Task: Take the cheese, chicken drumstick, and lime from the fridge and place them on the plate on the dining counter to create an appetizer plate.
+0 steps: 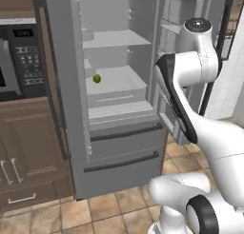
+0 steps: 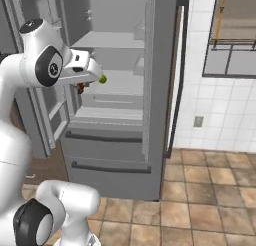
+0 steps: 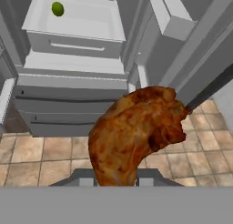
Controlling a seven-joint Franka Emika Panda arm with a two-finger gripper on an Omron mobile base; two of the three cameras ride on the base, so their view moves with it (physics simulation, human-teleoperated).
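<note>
Hand view shows the chicken drumstick (image 3: 136, 136) large in the lower centre of the frame, reddish-brown, rising from the bottom edge where the gripper (image 3: 113, 181) holds it; the gripper is clenched on the drumstick (its tips are mostly hidden behind the meat). In the right base view the drumstick (image 2: 81, 87) is a small dark-red spot just under the white hand, at the left centre of the frame, in front of the open fridge (image 2: 125, 90).

The lime (image 3: 57, 9) lies at the upper left of the hand view, on a pale shelf inside the fridge (image 3: 73, 45). In the left base view the lime (image 1: 96, 78) sits on the middle shelf, left of the frame centre, and the fridge (image 1: 114, 95) stands open with its door swung to the right.

A black microwave (image 1: 19, 57) is at the left edge of the left base view, above brown cabinets (image 1: 28, 152). The floor (image 2: 200, 200) has brown tiles.
</note>
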